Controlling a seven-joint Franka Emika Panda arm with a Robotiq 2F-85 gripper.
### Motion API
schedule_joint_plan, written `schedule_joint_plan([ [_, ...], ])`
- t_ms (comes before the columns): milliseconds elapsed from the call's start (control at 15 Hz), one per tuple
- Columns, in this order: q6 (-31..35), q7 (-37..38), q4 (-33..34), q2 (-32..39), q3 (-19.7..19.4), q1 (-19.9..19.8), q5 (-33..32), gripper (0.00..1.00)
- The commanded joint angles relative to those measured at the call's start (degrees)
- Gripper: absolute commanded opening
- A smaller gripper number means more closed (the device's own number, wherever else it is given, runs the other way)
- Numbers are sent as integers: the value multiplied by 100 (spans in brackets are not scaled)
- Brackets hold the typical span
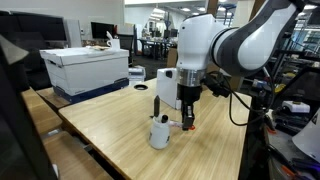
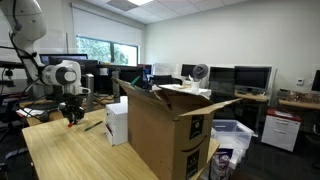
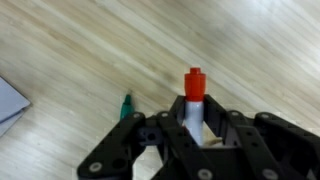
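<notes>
The marker has a white body and a red cap. It sits right in the middle of the gripper, between the two black fingers. The fingers are closed in tight on the white part, one on each side, so the gripper has hold of it. The red cap sticks out past the fingertips and points sideways, roughly level with the table. In an exterior view the red end of the marker shows just under the gripper, very close to the wood. I cannot tell if it touches the wood.

A white cup stands on the table just beside the marker, but they do not touch. In the wrist view a small green pen lies on the wood near the gripper, off to one side. A corner of a white box shows at the edge of that view, well apart from the marker.

Farther back on the table sits a big white box with a blue bottom. In an exterior view the gripper hangs over the far end of the table, and a big open cardboard box stands close to the camera.
</notes>
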Motion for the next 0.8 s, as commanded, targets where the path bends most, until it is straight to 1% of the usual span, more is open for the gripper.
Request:
schedule_joint_plan([
  [0,-45,302,246,183,-114,111,-246,9],
  [200,92,311,441,370,-198,75,-280,9],
  [467,19,284,803,725,-319,78,-270,9],
  [733,78,304,1147,1096,-338,106,-131,9],
])
